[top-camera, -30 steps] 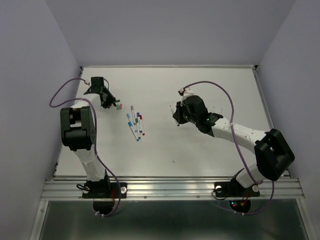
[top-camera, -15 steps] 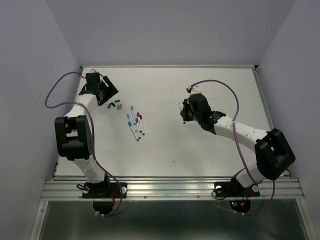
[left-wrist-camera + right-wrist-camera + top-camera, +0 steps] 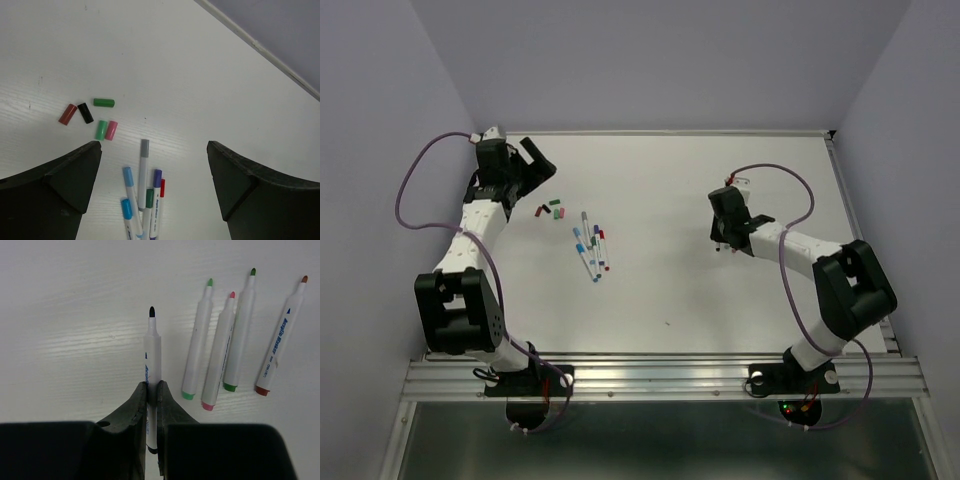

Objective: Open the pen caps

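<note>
Firmly, right gripper [image 3: 152, 386] clamps black-tipped pen [image 3: 152, 347]; left gripper [image 3: 152, 147] gapes, seemingly above caps [image 3: 101, 130].

The table [image 3: 200, 75] is showing a matt white face with a fine, wood-like grain, catching only soft light. The pens [image 3: 220, 350] are looking like smooth white plastic with a slight gloss, as is the black-tipped pen [image 3: 152, 352]. The pen caps [image 3: 103, 102] are reading as smooth coloured plastic. The fingers [image 3: 55, 190] of the left gripper [image 3: 153, 150] and of the right gripper [image 3: 152, 387] are appearing as matt black plastic, faintly grainy. At the near edge a rail [image 3: 660, 378] is gleaming like brushed metal.
</note>
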Tool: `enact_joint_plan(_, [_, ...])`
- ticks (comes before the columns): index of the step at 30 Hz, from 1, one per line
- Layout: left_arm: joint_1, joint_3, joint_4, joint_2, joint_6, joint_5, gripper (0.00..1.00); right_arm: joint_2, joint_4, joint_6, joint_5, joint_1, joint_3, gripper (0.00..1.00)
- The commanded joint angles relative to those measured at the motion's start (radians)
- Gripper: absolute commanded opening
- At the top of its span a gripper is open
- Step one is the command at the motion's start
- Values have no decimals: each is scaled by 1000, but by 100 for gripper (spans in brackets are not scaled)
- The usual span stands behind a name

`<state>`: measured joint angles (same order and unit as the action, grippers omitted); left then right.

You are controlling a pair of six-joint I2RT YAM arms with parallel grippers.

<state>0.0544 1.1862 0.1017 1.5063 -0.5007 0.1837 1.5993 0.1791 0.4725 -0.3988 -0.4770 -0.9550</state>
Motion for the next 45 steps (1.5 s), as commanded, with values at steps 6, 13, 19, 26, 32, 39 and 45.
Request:
enact_joint_plan(6, [5, -22, -16, -57, 21, 0, 99, 99, 16, 26, -101, 27, -88, 5])
enact_joint_plan(13, [4, -25, -16, -51, 22, 0, 99, 137, 36, 21, -123, 28, -119, 18])
enact_joint_plan(19, [4, -27, -14, -52, 22, 0, 99, 128, 54, 20, -115, 28, -137, 38])
enact_joint_plan(26, [4, -28, -16, -55, 22, 3, 99, 85, 62, 6, -101, 28, -148, 54])
enact_joint_plan(32, [4, -27, -16, -58, 21, 3, 99, 77, 68, -109, 64, -29, -197, 100])
enact_joint_plan(39, [4, -28, -13, -63, 19, 0, 99, 166, 10, -149, 212, -162, -271, 100])
enact_joint_plan(45, [5, -40, -10, -69, 19, -3, 99, 321, 10, -146, 265, -279, -422, 100])
